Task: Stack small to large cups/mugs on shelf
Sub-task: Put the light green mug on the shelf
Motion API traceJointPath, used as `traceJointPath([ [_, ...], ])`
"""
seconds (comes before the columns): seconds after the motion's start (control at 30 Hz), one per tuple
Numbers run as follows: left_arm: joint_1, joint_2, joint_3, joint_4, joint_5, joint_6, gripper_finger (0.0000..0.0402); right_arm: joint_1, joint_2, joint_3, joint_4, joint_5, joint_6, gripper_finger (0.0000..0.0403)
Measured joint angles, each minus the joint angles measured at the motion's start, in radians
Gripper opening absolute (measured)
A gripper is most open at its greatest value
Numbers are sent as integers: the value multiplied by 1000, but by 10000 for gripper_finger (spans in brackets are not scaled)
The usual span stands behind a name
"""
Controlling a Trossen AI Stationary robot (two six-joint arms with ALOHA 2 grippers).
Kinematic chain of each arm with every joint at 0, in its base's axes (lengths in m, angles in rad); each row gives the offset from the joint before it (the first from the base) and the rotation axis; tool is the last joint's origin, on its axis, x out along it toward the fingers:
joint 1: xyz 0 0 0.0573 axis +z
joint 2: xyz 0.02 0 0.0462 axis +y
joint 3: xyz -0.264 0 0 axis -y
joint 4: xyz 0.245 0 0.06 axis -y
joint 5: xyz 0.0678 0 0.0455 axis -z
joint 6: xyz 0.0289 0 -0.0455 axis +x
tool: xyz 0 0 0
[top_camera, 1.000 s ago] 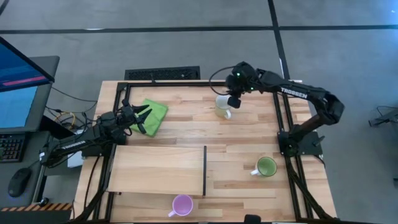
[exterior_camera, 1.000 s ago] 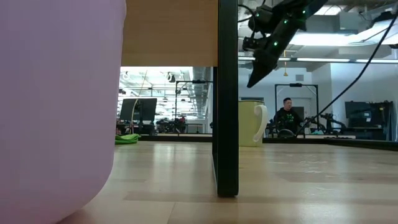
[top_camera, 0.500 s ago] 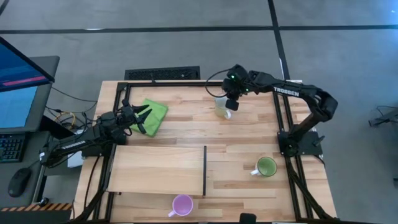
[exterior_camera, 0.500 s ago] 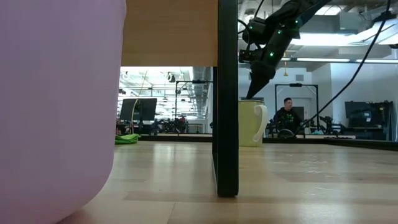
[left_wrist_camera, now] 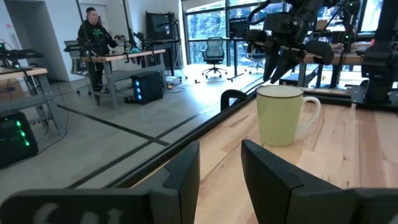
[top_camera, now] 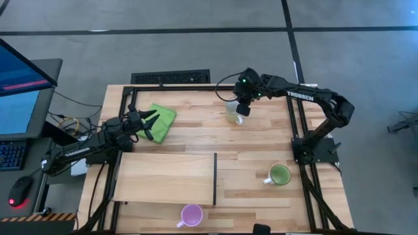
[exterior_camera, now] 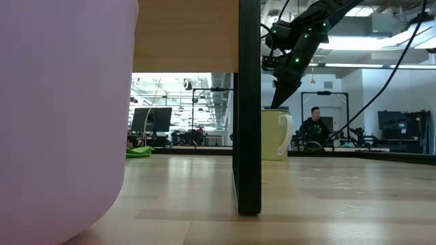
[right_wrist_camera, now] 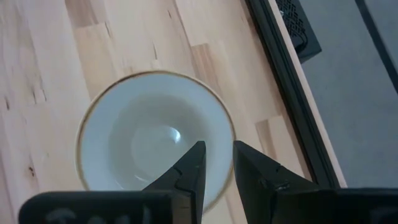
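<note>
A: Any writing to read?

B: Only "TROSSEN" in white on both arms. Nothing legible on the mugs.

A: And the mugs themselves?

B: 3 of them. The cream mug [top_camera: 234, 112] stands upright near the far edge of the bench [top_camera: 261, 140], glossy, with a thin brownish rim and a pale inside. The green mug [top_camera: 279, 175] sits near the right edge, well apart from it. The light purple mug [top_camera: 191, 215] is at the near edge, just in front of the shelf [top_camera: 163, 177].

A: The shelf?

B: A pale plywood board lying flat, with a dark strip along its right short edge. No mug is on it.

A: The claws?

B: The right claw [right_wrist_camera: 216, 163] hangs directly over the cream mug's rim, fingers slightly apart, both still above the rim, not clamped. The left claw [top_camera: 149, 125] rests by the green cloth [top_camera: 161, 119], fingers apart, holding nothing.
</note>
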Motion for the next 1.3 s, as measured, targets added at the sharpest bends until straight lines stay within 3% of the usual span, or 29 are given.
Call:
traceJointPath([
  [0.87, 0, 0, 0, 0, 0, -2, 110, 1, 0, 0, -42, 2, 52, 108],
  [1.3, 0, 0, 0, 0, 0, -2, 110, 1, -1, 0, -29, 4, 53, 246],
])
